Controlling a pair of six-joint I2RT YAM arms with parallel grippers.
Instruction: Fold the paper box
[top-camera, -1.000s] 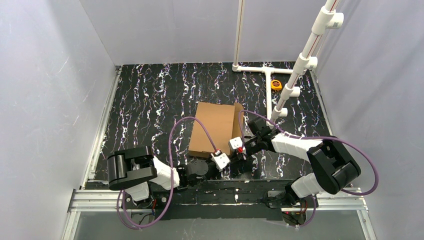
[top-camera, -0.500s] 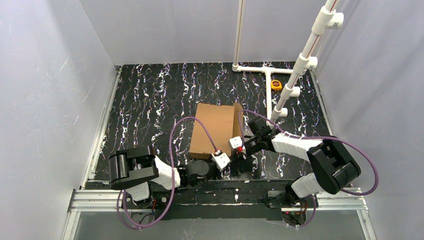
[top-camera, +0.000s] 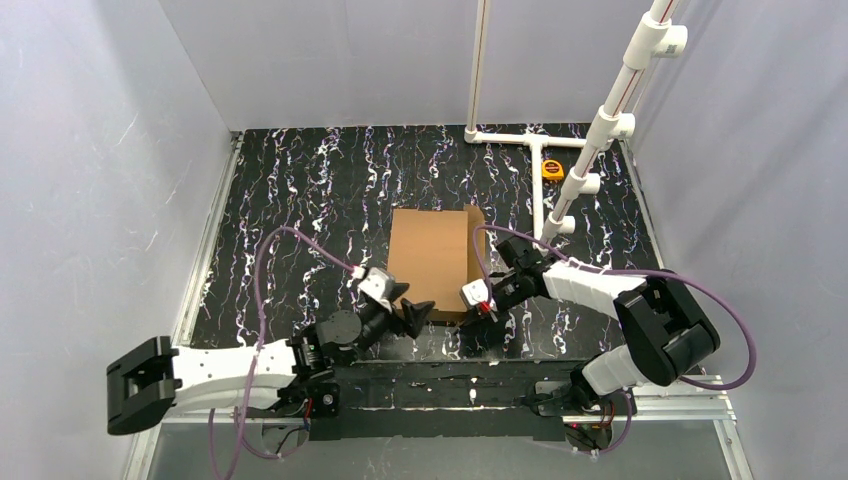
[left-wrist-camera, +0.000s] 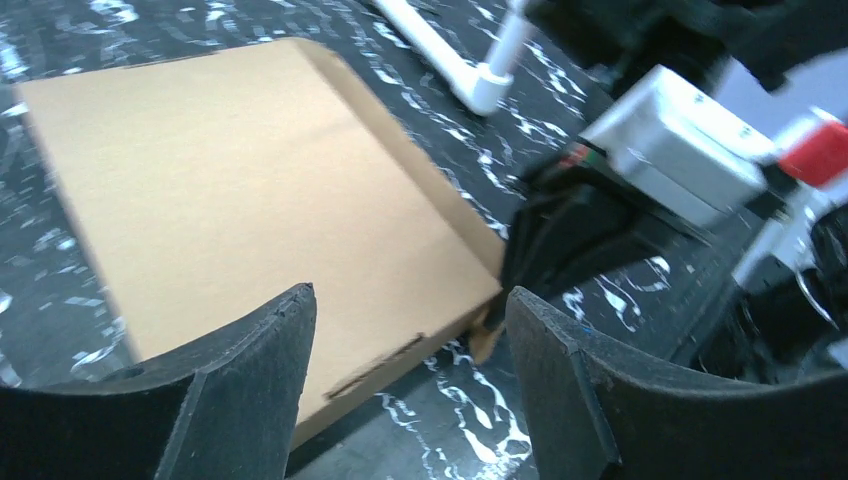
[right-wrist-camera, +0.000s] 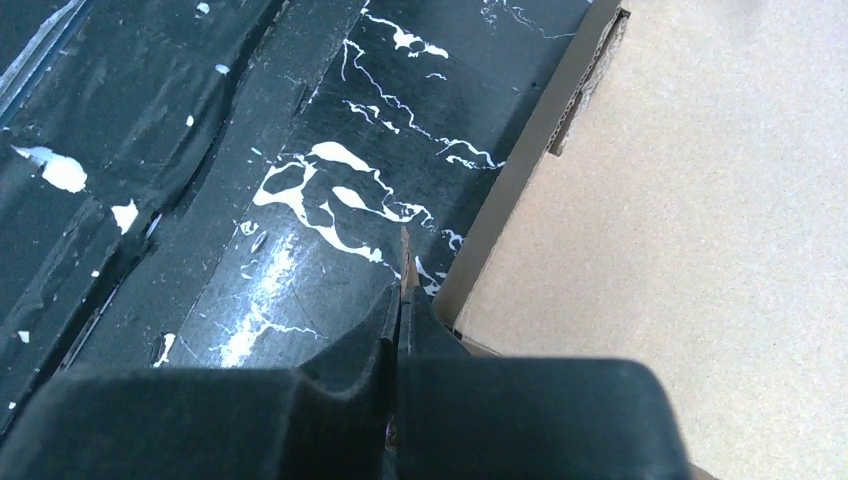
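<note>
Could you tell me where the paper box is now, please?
In the top view, the paper box lies flat mid-table, just beyond the left pincer; the right pincer pinches its near right corner.

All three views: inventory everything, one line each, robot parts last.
paper box: one, brown, table centre
table: one, black with white marbling, under everything
pipe frame: one, white, far right
tape measure: one, yellow, far right, beside the pipe frame
cables: two, purple, one looping along each arm
left fingers: two, black, open, at the box's near edge
right fingers: two, black, shut on a thin cardboard tab at the box's near right corner
</note>
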